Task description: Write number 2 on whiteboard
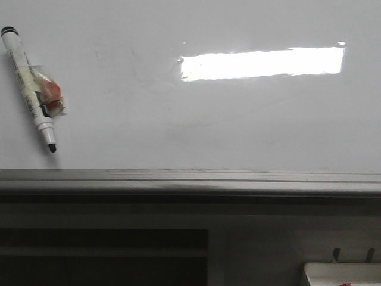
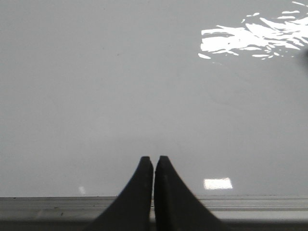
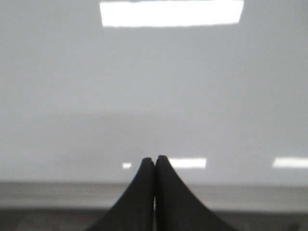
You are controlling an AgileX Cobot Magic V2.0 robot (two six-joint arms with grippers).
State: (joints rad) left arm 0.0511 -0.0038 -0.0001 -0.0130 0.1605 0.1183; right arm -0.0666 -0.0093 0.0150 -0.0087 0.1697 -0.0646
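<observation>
Front view cuts off a small white tray (image 1: pixel 342 274) below the large glossy white whiteboard (image 1: pixel 196 119) with its grey metal edge rail (image 1: pixel 190 182); no drawn digit shows on it; a white black-tipped marker (image 1: pixel 28 83) lies at its left, something orange behind blurred; left gripper (image 2: pixel 154 159) and right gripper (image 3: pixel 154 159) jaws together, empty, above the rail.

The whiteboard (image 1: pixel 178 125) is smooth, glossy white, mirroring a bright glare. Along its near edge runs a matt grey metal rail (image 1: pixel 190 182). On the whiteboard's left part, the marker (image 1: pixel 28 83) looks like smooth plastic.
</observation>
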